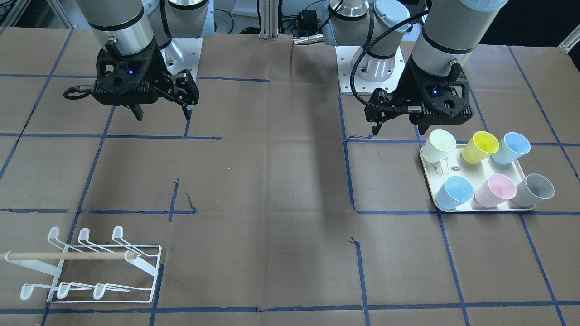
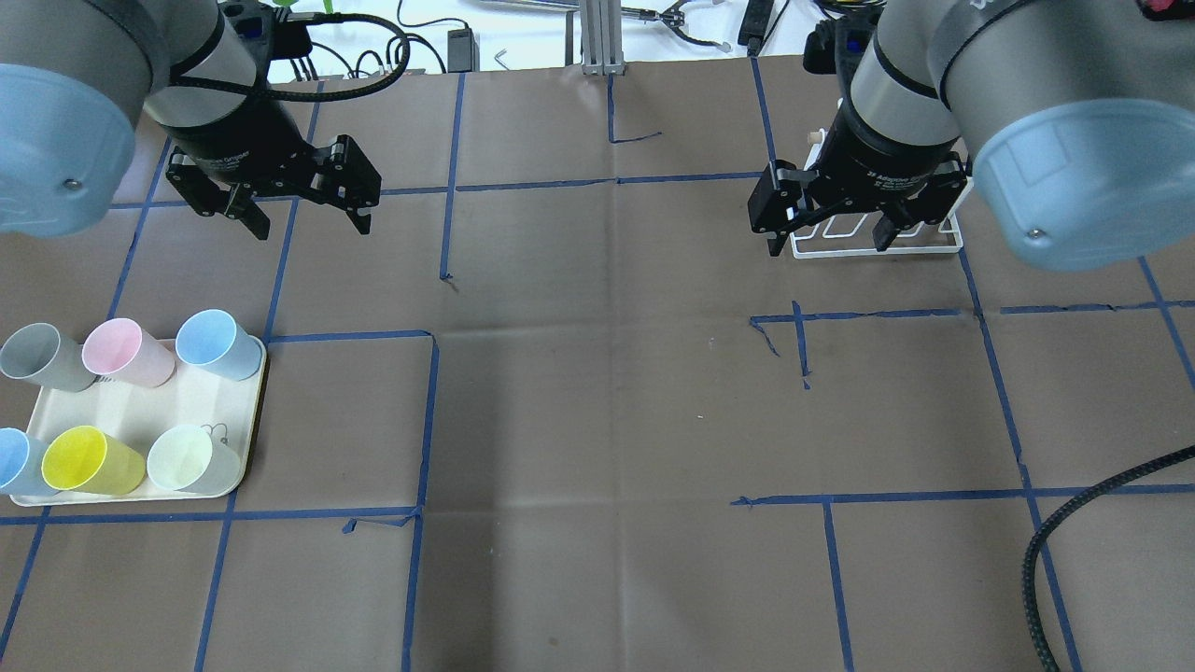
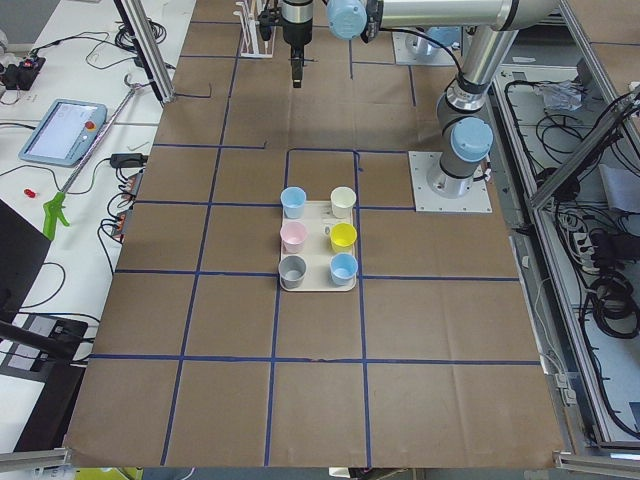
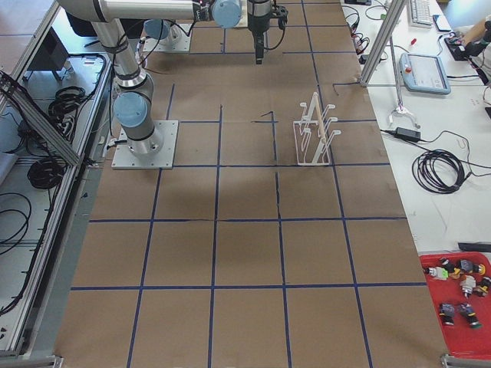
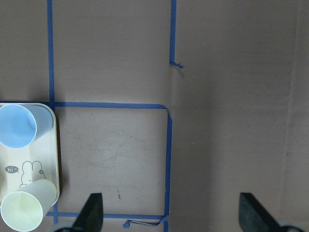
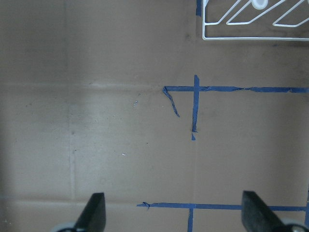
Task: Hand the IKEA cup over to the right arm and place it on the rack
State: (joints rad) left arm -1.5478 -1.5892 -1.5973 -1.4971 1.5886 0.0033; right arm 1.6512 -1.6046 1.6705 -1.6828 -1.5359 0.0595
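Note:
Several IKEA cups stand on a cream tray (image 2: 121,406): grey (image 2: 42,355), pink (image 2: 126,352), blue (image 2: 217,343), yellow (image 2: 89,460) and pale white (image 2: 191,459), plus a second blue one. My left gripper (image 2: 312,227) is open and empty, hovering beyond the tray; its wrist view shows the blue cup (image 5: 19,126) and the pale cup (image 5: 26,211) at the left edge. My right gripper (image 2: 827,245) is open and empty, above the table just in front of the white wire rack (image 1: 90,267), which it partly hides in the overhead view.
The table is covered in brown paper with a blue tape grid. The rack's base (image 6: 256,24) shows at the top right of the right wrist view. The arm bases (image 1: 369,72) are bolted at the robot's side of the table.

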